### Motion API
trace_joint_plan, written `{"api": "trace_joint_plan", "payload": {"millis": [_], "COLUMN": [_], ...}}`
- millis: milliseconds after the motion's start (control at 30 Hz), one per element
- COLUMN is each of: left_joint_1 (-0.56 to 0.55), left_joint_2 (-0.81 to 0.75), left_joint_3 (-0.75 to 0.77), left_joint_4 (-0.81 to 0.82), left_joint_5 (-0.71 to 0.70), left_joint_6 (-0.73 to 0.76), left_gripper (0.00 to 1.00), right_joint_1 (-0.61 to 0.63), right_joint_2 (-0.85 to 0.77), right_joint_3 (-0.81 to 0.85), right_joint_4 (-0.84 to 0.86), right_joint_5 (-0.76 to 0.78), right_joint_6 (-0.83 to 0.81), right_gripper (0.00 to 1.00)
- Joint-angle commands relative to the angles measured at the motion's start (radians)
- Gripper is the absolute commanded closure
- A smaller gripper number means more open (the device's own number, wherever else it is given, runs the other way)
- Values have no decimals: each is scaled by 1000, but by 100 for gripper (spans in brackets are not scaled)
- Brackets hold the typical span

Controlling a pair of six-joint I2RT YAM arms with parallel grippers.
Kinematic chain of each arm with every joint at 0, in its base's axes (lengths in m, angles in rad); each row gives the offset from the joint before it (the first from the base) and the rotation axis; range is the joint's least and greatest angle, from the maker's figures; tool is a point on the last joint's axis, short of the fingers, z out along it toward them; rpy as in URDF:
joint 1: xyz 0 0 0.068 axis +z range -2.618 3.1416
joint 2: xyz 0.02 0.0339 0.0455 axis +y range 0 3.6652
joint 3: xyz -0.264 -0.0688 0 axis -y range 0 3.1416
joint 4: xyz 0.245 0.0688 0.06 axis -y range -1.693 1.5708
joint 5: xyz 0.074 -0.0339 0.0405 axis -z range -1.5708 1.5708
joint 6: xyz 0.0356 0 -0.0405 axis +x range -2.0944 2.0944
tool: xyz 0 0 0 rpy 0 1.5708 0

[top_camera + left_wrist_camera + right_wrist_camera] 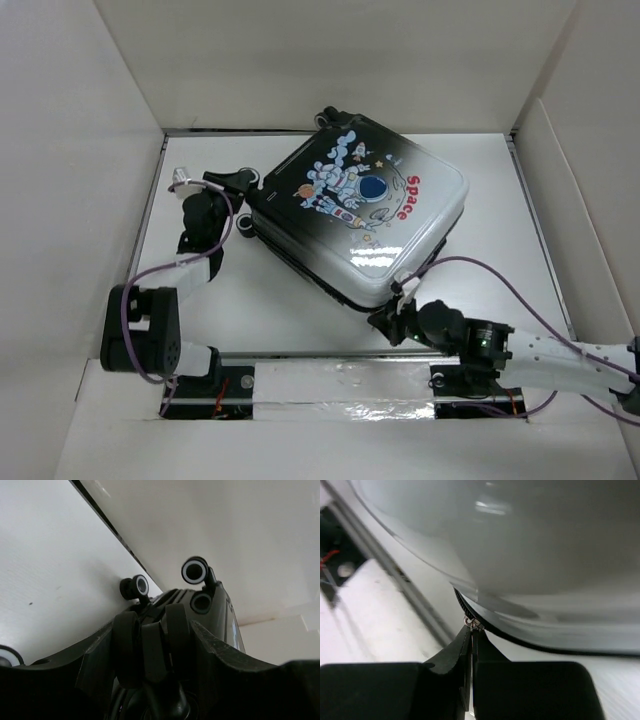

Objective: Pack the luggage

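- the luggage (370, 200) lies flat on the table (260, 310), printed shell up and lid down. it sits at an angle in the middle to far part, with its white end nearest the arms.
- the left gripper (242, 203) is at the case's left corner. in the left wrist view its jaws are partly closed, 1 finger on each side of a twin caster (150, 647), so it grips that wheel. i judge this steadies the case.
- 2 more casters stand free farther along the same black end.
- the right gripper (471, 640) is at the near edge of the white end. its fingers are pressed together on the small metal zip pull (472, 623), right at the seam.
- done, as far as it shows: the 2 halves are folded shut. the contents are hidden, so what is packed cannot be told.
- left to do, in my judgement: draw the pull along the seam to zip the case. how much of the seam is already zipped cannot be told here.
- the likely risk is the thin pull slipping from the fingertips.
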State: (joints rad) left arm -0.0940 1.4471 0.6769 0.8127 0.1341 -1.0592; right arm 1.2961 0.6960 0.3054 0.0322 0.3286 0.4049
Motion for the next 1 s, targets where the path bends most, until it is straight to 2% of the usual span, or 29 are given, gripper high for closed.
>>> {"api": "trace_joint_plan", "payload": {"millis": [0, 133, 167, 267, 300, 333, 400, 467, 567, 633, 733, 800, 867, 967], "left_joint_1": [-55, -110, -119, -154, -154, -171, -209, -254, -381, -477, -577, -628, -686, -708], "left_joint_2": [-136, -292, -347, -422, -456, -468, -487, -484, -455, -441, -433, -430, -422, -428], "left_joint_3": [-208, -358, -397, -445, -453, -456, -471, -479, -462, -439, -395, -358, -324, -277], "left_joint_4": [-1, -13, -36, -52, -73, -92, -98, -86, -89, -84, -86, -93, -133, -196], "left_joint_5": [27, 33, 39, 61, 56, 50, 52, 24, -43, -74, -109, -113, -108, -68], "left_joint_6": [140, 157, 156, 156, 166, 176, 188, 185, 177, 168, 153, 150, 156, 160], "left_gripper": [100, 100, 100, 100, 100, 100, 100, 100, 100, 100, 100, 100, 100, 100], "right_joint_1": [-168, -320, -371, -388, -376, -310, -223, -102, 6, 15, -10, -56, -116, -181], "right_joint_2": [-143, -237, -224, -118, -83, -44, 84, 169, 292, 338, 367, 396, 457, 514], "right_joint_3": [150, 196, 199, 193, 183, 167, 138, 179, 273, 357, 374, 362, 353, 382], "right_joint_4": [28, -66, -71, -48, -22, 23, 119, 152, 117, 66, 168, 310, 391, 437], "right_joint_5": [138, 78, 10, -123, -134, -135, -70, 19, 155, 185, 120, -27, -106, -210], "right_joint_6": [-78, -130, -127, -91, -46, -22, 35, 54, 23, -20, -84, -110, -121, -126], "right_gripper": [100, 100, 100, 100, 100, 100, 100, 100, 100, 100, 100, 100, 100, 100]}}
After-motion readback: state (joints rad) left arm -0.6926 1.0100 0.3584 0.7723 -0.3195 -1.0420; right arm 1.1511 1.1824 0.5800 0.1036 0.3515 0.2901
